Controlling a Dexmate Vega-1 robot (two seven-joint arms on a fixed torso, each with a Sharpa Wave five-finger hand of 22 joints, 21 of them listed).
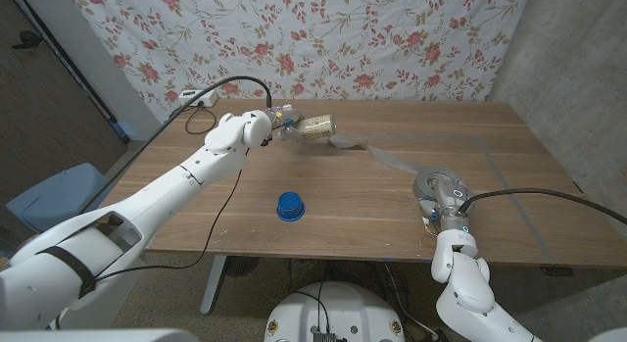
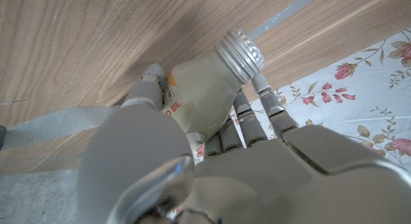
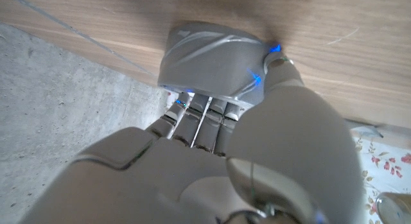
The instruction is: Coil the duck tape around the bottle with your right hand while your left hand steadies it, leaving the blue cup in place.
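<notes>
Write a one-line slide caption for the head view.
Left hand holds the bottle on its side while the right hand grips the duct tape roll, strip stretched between; blue cup sits apart.

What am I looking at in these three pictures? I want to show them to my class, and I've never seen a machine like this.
This is a two-armed robot with humanlike hands, standing at a wooden table. The wide picture comes from a camera on its head, looking down. The other two come from cameras on its wrists, looking along the palms of its hands, so they appear turned.

The left hand grips a bottle with a metal cap, lying on its side at the far edge; the left wrist picture shows it close up. The right hand holds a grey tape roll, seen near in the right wrist picture. A strip of tape runs from roll to bottle. A blue cup stands untouched between them.
</notes>
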